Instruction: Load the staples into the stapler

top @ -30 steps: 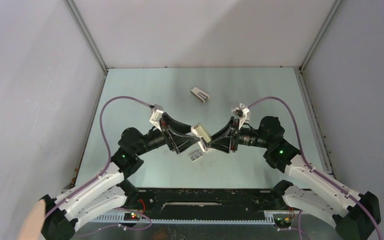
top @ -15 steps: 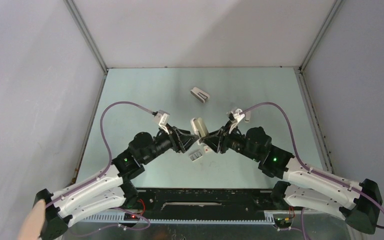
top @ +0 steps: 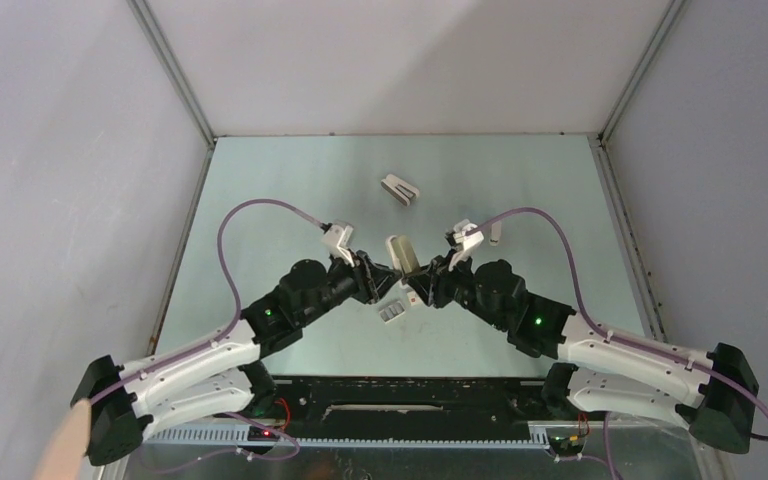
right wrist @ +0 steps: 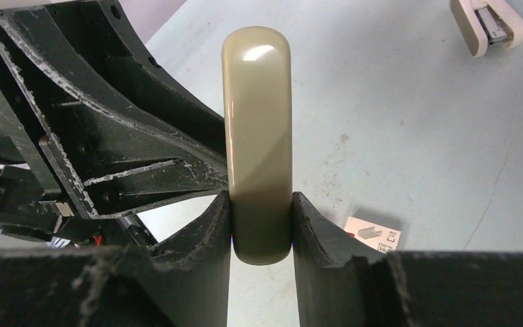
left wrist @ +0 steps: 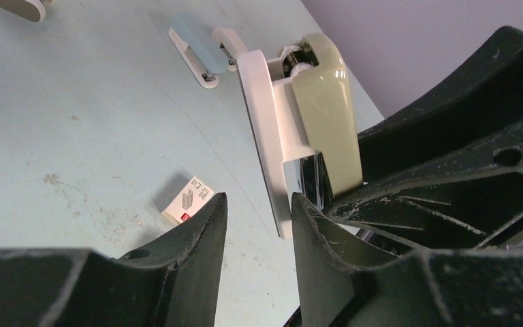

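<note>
Since 1 second ago the left arm (top: 305, 290) and right arm (top: 495, 295) have moved their wrists lower and closer together. The stapler (right wrist: 257, 102) has tipped from a slant to nearly upright, and the left jaws have narrowed.

The stapler has a glossy olive-beige top with rounded ends, a white base and a strip of bright metal between them. It is held off the tabletop at the middle, between the 2 wrists. The right jaws grip it by 1 rounded end, with a finger (right wrist: 204, 238) pressed on each side. The left jaws stand apart with nothing clamped. The stapler's white base sits just beyond their tips; whether they touch it I cannot tell.

Counted: 2 arms, 4 staplers, 1 box. The 2nd stapler (top: 398, 189), beige and white, lies further back on the tabletop, well apart from the held one. The 3rd stapler (left wrist: 201, 51), pale blue on a white base, lies beyond the held one in the left wrist view. The box (left wrist: 188, 199), small and white with a red mark, lies flat near the jaws.
</note>
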